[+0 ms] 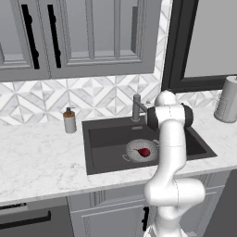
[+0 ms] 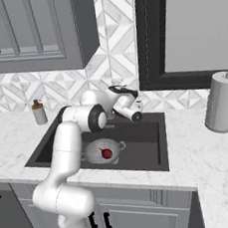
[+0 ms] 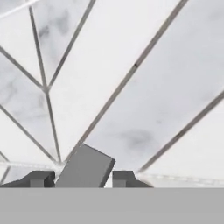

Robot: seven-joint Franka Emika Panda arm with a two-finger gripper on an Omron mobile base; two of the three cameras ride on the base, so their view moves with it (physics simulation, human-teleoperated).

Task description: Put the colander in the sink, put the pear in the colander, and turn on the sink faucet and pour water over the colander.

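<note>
The silvery colander (image 1: pixel 132 149) (image 2: pixel 95 150) stands in the dark sink (image 1: pixel 106 139) (image 2: pixel 144 137), right of its middle. Inside the colander lies the dark red pear (image 1: pixel 144 152) (image 2: pixel 106 154). At the sink's back rim rises the grey sink faucet (image 1: pixel 136 105), and my arm reaches over the basin to it. In the hand view my gripper (image 3: pixel 83 178) faces the tiled backsplash, open around the faucet's grey lever (image 3: pixel 85 166), which lies between the two fingertips. I see no water running.
A small soap pump bottle (image 1: pixel 69 121) (image 2: pixel 39 113) stands on the marble left of the sink. A grey paper towel roll (image 1: pixel 227 99) (image 2: pixel 221 102) stands on the counter to the right, under a dark-framed window. Wall cabinets hang above the left counter.
</note>
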